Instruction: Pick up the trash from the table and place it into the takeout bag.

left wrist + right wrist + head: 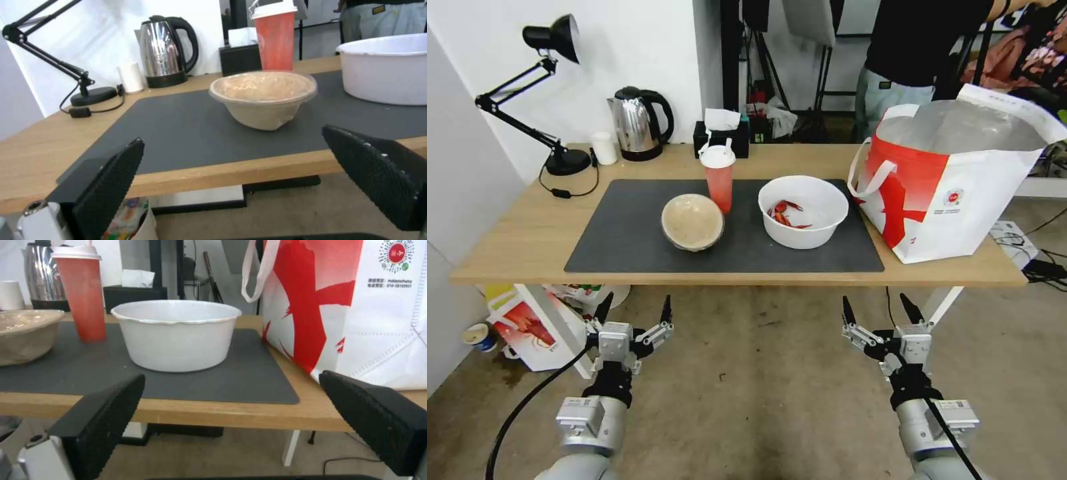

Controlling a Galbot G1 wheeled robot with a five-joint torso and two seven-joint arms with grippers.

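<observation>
The white bowl is sitting on the dark grey mat, right of centre, and you are seeing a few red crayfish shells lying in its bottom. The red cup with its white lid is standing upright just behind the beige bowl, which is resting left of the white bowl, its inside looking pale and creased. The takeout bag is standing open at the right end of the table, just beside the mat's edge, its foil lining showing and one strap handle hanging toward the white bowl.

Your left gripper is hovering above table height in front of the table edge, fingers spread, roughly in line with the beige bowl and well apart from it. Your right gripper is hovering likewise, fingers spread and holding nothing, facing the gap between the white bowl and the bag.

Behind the mat a steel kettle, a black tissue box and a black desk lamp are standing near the white wall. A red-and-white carton is sitting on the concrete floor under the table's left end.
</observation>
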